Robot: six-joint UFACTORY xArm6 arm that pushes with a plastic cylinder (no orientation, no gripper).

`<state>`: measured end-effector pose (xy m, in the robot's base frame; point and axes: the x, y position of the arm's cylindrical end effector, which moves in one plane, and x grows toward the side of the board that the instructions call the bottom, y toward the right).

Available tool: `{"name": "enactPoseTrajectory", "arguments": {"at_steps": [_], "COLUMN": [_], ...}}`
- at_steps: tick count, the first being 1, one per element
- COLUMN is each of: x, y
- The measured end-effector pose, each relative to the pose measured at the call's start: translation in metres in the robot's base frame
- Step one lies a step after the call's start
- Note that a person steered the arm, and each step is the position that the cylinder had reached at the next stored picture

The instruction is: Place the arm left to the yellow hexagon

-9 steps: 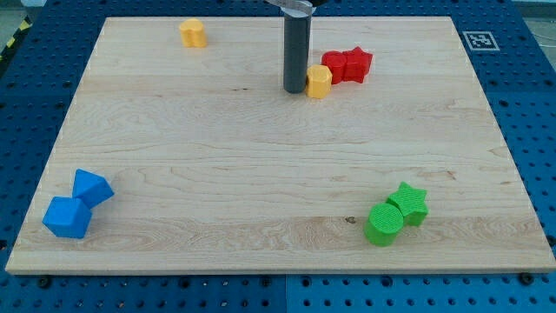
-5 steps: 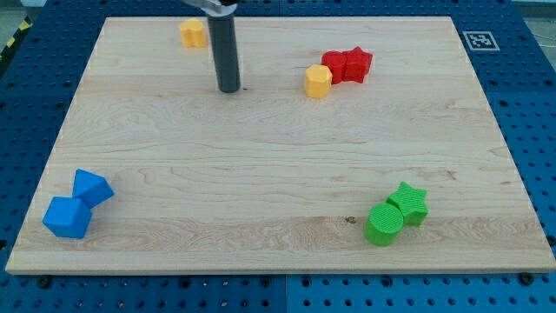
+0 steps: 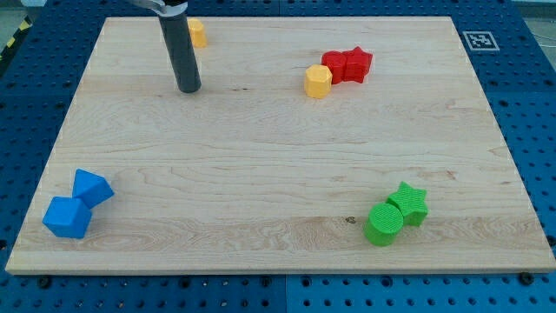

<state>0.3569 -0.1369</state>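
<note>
The dark rod [image 3: 180, 50] comes down from the view's top edge, nearly upright, my tip [image 3: 188, 88] resting on the board's upper left part

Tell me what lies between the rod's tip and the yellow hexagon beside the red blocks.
Nothing: in the camera view, only bare wood lies between my tip and the yellow hexagon. My tip stands well off to the view's left of it, not touching it.

A robotics lab bench: a wooden board [image 3: 278, 174] on blue perforated mounting plate [image 3: 530, 104], fiducial marker [image 3: 479, 40] at its corner.
</note>
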Motion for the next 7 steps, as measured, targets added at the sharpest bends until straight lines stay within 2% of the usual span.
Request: {"name": "enactPoseTrajectory", "arguments": {"at_steps": [3, 5, 7], "x": [0.000, -0.025, -0.103], "y": [-0.079, -0.136, -0.143]}}
